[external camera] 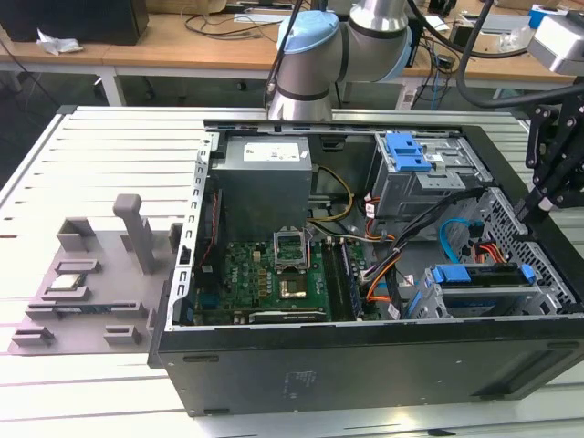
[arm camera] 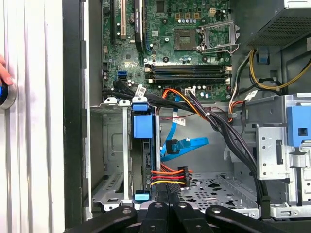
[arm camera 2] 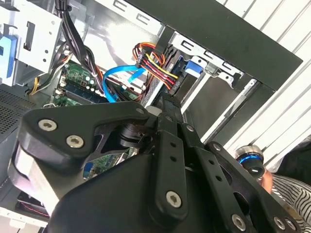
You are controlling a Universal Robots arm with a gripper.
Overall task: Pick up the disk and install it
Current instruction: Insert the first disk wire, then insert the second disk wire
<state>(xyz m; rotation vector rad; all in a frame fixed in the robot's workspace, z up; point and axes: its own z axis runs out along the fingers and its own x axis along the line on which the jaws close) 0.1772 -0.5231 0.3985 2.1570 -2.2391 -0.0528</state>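
Already seated, the disk (arm camera: 143,145) stands on edge in the lower drive bay of the open computer case (external camera: 365,365), its blue rail (external camera: 479,276) showing beside the grey drive cage (external camera: 424,173). Just above the bay, near the red-and-yellow power cable (arm camera: 167,175), hangs the black gripper (arm camera: 165,206); whether its fingers are wide or narrow cannot be told. Beside the case, a grey parts fixture (external camera: 87,274) sits on the counter (external camera: 55,164).

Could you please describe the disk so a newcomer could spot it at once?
Find the open computer case, then its drive cage at the exterior view's right. The disk sits there edge-on, blue rails along it, unlike the blue-latched cage farther back.
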